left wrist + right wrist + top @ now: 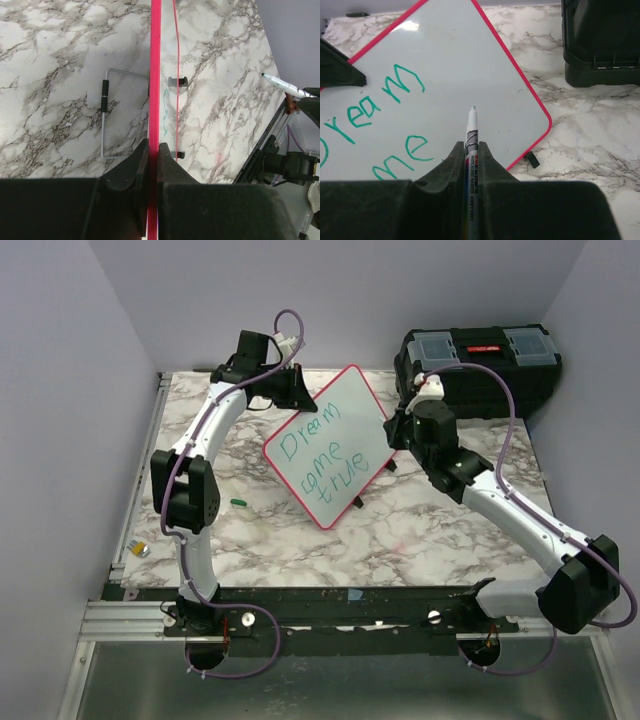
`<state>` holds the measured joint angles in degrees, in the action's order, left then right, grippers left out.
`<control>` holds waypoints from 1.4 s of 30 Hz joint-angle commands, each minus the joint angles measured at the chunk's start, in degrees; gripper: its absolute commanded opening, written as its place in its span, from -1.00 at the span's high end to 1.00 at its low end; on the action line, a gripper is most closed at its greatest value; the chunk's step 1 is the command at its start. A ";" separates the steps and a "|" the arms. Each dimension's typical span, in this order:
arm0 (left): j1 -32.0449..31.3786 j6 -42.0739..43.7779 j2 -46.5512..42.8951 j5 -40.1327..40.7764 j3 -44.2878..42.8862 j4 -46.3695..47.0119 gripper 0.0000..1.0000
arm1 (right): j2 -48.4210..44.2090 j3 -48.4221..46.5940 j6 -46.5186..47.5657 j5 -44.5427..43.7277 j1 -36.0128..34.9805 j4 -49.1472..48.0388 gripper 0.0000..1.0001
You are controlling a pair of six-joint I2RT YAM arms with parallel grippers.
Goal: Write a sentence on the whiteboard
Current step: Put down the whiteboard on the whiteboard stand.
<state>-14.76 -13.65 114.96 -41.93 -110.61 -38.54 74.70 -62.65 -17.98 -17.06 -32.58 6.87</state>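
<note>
Plainly, the left claw (153, 147) is clenched on the thin red rim of the whiteboard (155, 75), its two fingers pinching the board from both faces. Its wrist view looks straight along the board's edge. That grip, judging by the overhead view, is what keeps the board tilted up off the table (420, 530) with its white face turned toward the other arm. The board's wire stand (104, 115) hangs behind it over the marble. The right claw (471, 145) is clamped around a marker (471, 127), the barrel running out between the fingers so the tip leads. The tip points at the blank part of the board to the right of the writing. Seen from the left wrist, the marker's tip stands well apart from the board's face, so nothing is being drawn now. The sentence (322, 455), in green, reads "Dream come true" in three short lines. By that measure the writing looks complete, and holding the pen off the surface likely guards the wet ink from smears. The board sits in the far half of the table, near its middle, just beside the black toolbox (480, 365) that fills the far right corner. A small green cap (238, 502) lies loose toward the left edge.
</note>
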 commanded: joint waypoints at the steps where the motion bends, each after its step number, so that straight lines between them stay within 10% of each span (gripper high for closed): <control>1: -2.26 1.69 -1.72 3.44 4.08 -1.74 1.00 | -2.70 2.61 -0.74 0.36 -0.37 -1.50 0.99; 32: -6.43 2.29 3.30 1.60 0.00 -1.95 1.00 | -11.10 8.50 -1.18 0.58 -0.30 -1.51 0.99; 42: -6.44 2.99 4.14 2.56 1.18 -1.34 0.69 | -11.06 8.84 -1.41 1.00 -0.27 -1.41 0.99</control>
<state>-18.52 -14.04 115.87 -40.58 -111.13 -36.29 64.45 -54.72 -18.61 -16.93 -32.58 6.07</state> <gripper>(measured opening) 0.133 0.123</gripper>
